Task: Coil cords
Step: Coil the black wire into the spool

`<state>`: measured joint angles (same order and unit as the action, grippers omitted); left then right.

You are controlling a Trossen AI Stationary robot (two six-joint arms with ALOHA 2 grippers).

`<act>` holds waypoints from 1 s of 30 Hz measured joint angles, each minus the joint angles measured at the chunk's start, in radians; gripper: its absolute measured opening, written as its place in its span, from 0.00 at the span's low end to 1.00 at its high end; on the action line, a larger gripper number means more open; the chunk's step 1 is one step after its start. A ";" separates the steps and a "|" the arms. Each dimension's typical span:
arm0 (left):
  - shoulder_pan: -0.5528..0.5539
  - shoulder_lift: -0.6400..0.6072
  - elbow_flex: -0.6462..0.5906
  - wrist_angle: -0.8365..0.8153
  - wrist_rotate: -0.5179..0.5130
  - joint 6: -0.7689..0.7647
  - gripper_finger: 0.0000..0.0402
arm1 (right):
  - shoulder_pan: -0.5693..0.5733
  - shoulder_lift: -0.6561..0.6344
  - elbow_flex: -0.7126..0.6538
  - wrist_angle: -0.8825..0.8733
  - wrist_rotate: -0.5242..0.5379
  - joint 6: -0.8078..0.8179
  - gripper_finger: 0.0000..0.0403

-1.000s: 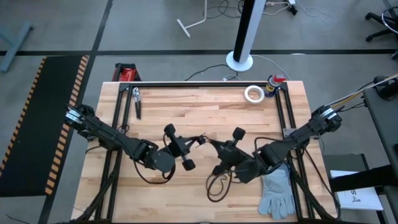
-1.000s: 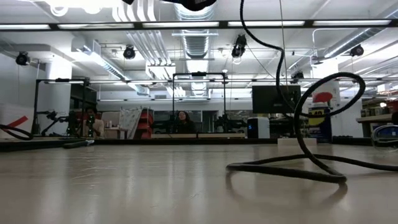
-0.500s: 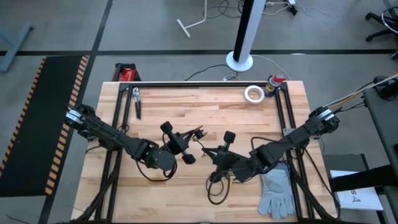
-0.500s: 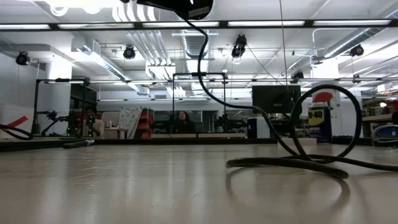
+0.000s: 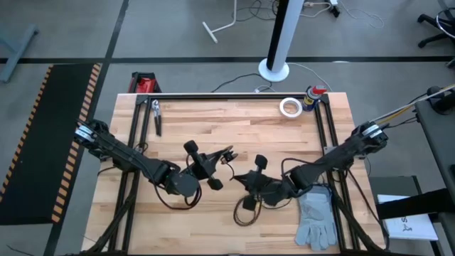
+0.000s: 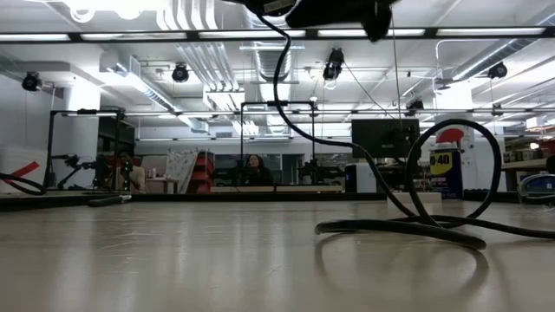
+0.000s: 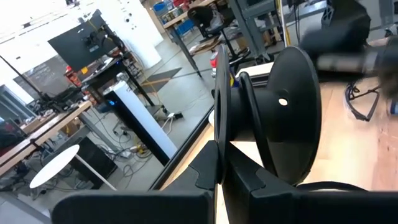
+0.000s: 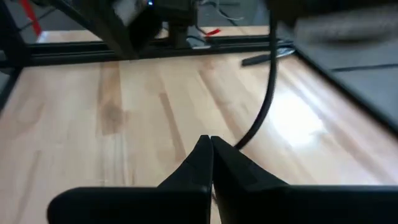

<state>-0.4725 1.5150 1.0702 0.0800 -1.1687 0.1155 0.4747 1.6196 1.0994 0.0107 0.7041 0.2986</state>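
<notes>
Mid-coil: left gripper (image 5: pixel 226 152) pinched shut on the rim of a black spool, right gripper on the cord (image 5: pixel 249 217) left of the grey glove (image 5: pixel 314 220) — next, prob. lay another loop w/o slack tangling.

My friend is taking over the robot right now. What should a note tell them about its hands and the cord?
Left hand: above mid-table, fingers pressed shut, on the rim of a black spool.
Right hand: close to the left hand, fingers shut, cord running past them.
Cord: one thin black cord, lifted at the hands, the rest in loose loops on the table near the grey glove.
Done: cord picked up.
Left: wind it into a tidy coil.
</notes>
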 joint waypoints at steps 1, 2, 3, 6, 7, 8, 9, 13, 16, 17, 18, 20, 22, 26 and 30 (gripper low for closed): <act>0.000 0.000 0.000 0.007 0.000 0.007 0.00 | -0.004 0.000 -0.028 0.040 -0.016 0.004 0.00; -0.002 0.000 0.000 0.010 0.000 0.008 0.00 | -0.009 0.000 -0.054 0.075 -0.031 0.011 0.00; -0.002 0.000 0.000 0.010 0.000 0.008 0.00 | -0.012 -0.002 -0.079 0.109 -0.049 0.023 0.00; -0.007 0.000 0.000 0.010 0.000 0.008 0.00 | -0.022 -0.013 -0.142 0.165 -0.082 0.075 0.05; -0.009 0.000 0.000 0.012 0.000 0.008 0.00 | -0.022 -0.015 -0.157 0.168 -0.084 0.098 0.07; -0.010 0.000 0.000 0.018 0.000 0.008 0.00 | -0.023 -0.017 -0.172 0.171 -0.084 0.123 0.10; -0.011 0.000 0.000 0.026 0.001 0.008 0.00 | -0.023 -0.016 -0.183 0.181 -0.084 0.146 0.13; -0.011 0.000 0.000 0.068 0.008 0.037 0.00 | -0.021 -0.006 -0.221 0.401 -0.137 0.147 0.26; -0.012 0.000 0.000 0.091 0.008 0.048 0.00 | -0.024 0.000 -0.241 0.504 -0.162 0.106 0.34; -0.014 0.001 0.000 0.103 0.009 0.054 0.00 | -0.024 0.000 -0.242 0.504 -0.154 0.101 0.36; -0.016 0.001 0.000 0.112 0.009 0.061 0.00 | -0.027 0.001 -0.242 0.504 -0.147 0.099 0.38; -0.017 0.001 0.000 0.130 0.017 0.072 0.00 | -0.034 0.001 -0.242 0.512 -0.136 0.097 0.40; -0.017 0.001 0.000 0.135 0.026 0.077 0.00 | -0.038 0.001 -0.242 0.522 -0.136 0.097 0.41; -0.018 0.001 0.000 0.151 0.027 0.083 0.00 | -0.048 0.001 -0.242 0.514 -0.128 0.094 0.39; -0.018 0.001 0.000 0.154 0.027 0.089 0.00 | -0.050 0.001 -0.243 0.467 -0.126 0.093 0.37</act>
<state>-0.4900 1.5158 1.0702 0.2340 -1.1412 0.2043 0.4244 1.6207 0.8562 0.4775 0.5783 0.3920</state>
